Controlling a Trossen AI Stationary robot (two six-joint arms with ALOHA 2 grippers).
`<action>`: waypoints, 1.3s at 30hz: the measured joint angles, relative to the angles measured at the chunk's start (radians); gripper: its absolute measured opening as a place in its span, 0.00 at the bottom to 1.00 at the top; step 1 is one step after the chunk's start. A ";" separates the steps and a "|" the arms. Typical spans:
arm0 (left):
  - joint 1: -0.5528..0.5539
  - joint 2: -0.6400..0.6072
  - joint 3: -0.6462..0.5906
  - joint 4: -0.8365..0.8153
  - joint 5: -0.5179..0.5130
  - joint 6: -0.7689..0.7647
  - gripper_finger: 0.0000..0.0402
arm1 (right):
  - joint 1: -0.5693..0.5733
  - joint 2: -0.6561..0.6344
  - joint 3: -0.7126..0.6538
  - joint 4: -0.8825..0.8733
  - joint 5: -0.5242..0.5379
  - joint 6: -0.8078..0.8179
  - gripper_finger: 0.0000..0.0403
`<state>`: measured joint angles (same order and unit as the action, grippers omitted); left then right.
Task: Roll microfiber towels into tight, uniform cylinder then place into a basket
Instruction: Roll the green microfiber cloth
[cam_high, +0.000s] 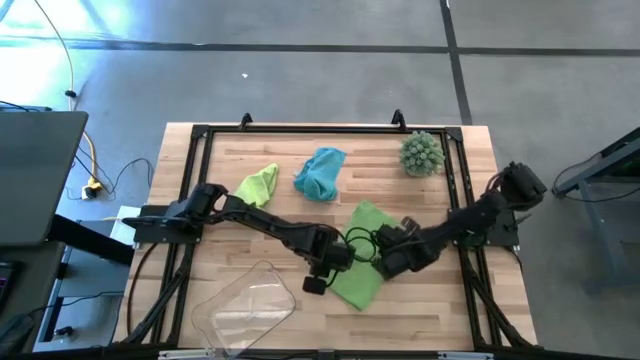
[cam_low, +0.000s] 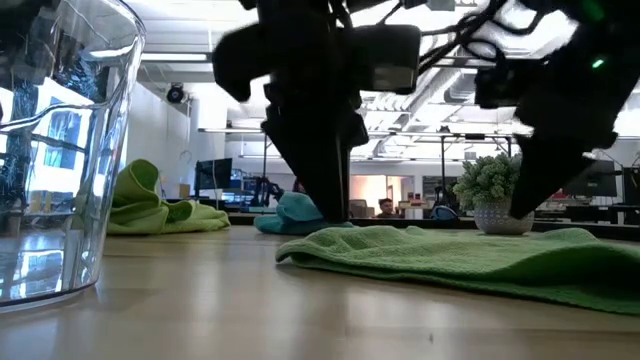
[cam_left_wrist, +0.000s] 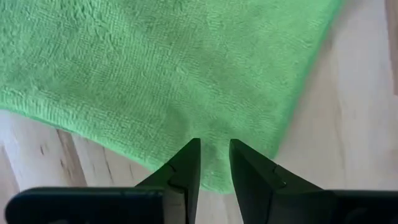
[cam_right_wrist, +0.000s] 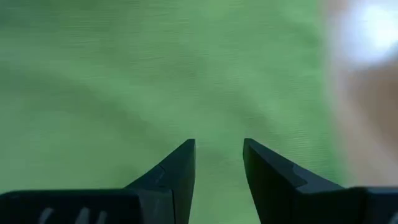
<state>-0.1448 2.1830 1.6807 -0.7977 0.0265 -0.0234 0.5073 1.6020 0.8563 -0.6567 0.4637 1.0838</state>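
The flat green towel lies spread near the table's front, right of the basket, seemingly laid out for rolling. Both arms reach steeply down over it. The left gripper stands slightly parted at its edge, perhaps pinching a fold; the right gripper hovers parted, grasping nothing.

Both dark arms crowd over the flat lime green fuzzy towel mid-table. Bare wooden table lies open beside it. The clear plastic tub blocks the near left corner.
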 joint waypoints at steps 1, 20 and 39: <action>0.002 0.003 -0.011 0.017 0.001 0.001 0.19 | 0.020 0.000 -0.005 0.041 -0.002 0.017 0.32; -0.064 0.007 -0.099 0.239 0.000 -0.133 0.19 | 0.059 0.037 -0.151 0.148 0.095 0.075 0.32; -0.094 0.006 0.008 0.117 -0.092 0.046 0.19 | 0.035 -0.150 0.026 -0.076 0.112 -0.307 0.32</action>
<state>-0.2390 2.1895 1.6891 -0.6802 -0.0651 0.0228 0.5421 1.4522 0.8827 -0.7323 0.5755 0.7769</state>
